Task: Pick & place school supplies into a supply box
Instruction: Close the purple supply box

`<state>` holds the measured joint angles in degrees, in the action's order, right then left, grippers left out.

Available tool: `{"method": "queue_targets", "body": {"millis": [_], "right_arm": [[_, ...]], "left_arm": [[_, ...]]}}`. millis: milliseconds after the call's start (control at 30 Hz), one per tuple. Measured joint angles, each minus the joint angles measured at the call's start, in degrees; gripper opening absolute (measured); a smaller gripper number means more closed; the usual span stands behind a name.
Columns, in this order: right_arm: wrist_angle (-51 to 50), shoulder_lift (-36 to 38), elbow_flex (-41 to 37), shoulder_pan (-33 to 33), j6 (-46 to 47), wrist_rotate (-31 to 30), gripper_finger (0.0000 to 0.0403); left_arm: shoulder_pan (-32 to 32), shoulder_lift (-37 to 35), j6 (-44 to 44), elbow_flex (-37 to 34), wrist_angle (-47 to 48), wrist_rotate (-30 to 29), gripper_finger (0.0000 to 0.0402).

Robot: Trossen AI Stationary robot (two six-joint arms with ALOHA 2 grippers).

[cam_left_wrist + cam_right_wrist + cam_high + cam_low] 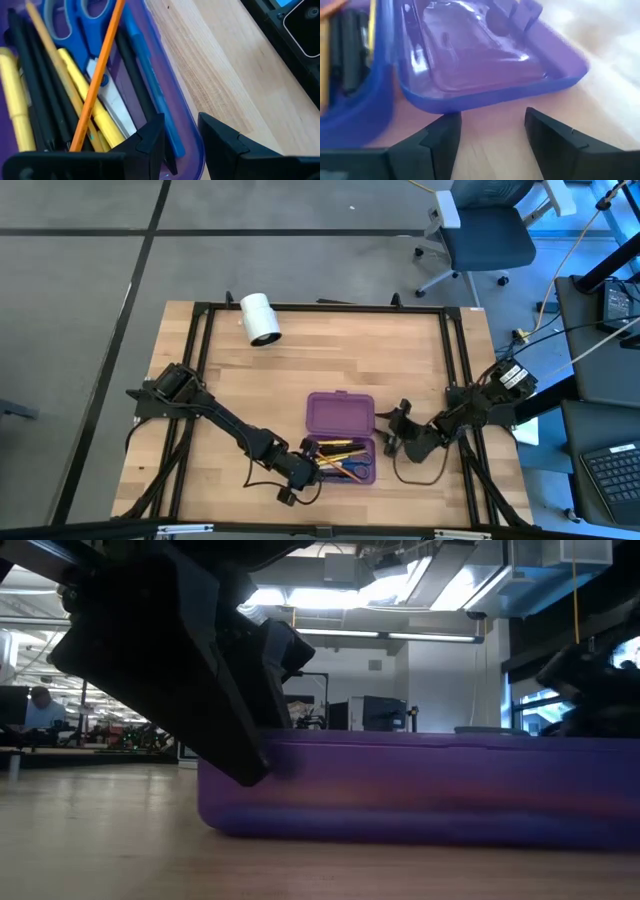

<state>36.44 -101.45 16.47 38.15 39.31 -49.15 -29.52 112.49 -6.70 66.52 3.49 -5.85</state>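
Note:
The purple supply box lies open on the table. Its empty lid half is the far one. The near tray half holds black pens, yellow pens, an orange pencil, a blue pen and blue-handled scissors. My left gripper is open at the tray's left near corner, with one finger inside the tray and one outside its near wall. My right gripper is open and low over the wood, just right of the box, facing the lid half. My left gripper straddles the tray's near long wall near its left end, slanting steeply down from the table's left. The inner finger lies over the blue pen's end. I cannot tell whether either finger touches the wall or the pen.
A white cylinder roll lies near the table's far left edge. A black frame runs around the tabletop. Bare wood lies left of and beyond the box. An office chair stands beyond the far edge.

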Motion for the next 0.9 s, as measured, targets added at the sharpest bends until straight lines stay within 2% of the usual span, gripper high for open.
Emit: {"method": "queue_targets", "body": {"millis": [133, 400, 533, 733, 900], "right_arm": [[0.4, 0.1, 0.1, -2.8, -0.3, 3.1, 0.0225], [5.1, 0.0, 0.0, -5.2, -11.0, 5.6, 0.0225], [5.4, -0.1, 0.0, -5.5, -11.8, 5.8, 0.0225], [6.2, -0.1, 0.0, -5.6, -18.1, 5.3, 0.0225], [6.5, -0.1, 0.0, -7.6, -14.1, 6.9, 0.0225]], "left_arm": [[0.0, 0.0, 0.6, 0.0, 0.0, 0.0, 0.0112], [0.0, 0.6, 3.9, 0.0, 1.8, 0.7, 0.0111], [0.1, 1.4, 5.2, 0.0, 2.7, 0.7, 0.0111], [0.1, 1.4, 6.5, 0.0, 2.4, 0.9, 0.0111], [0.1, 1.4, 6.8, 0.0, 2.3, 1.0, 0.0111]]}}
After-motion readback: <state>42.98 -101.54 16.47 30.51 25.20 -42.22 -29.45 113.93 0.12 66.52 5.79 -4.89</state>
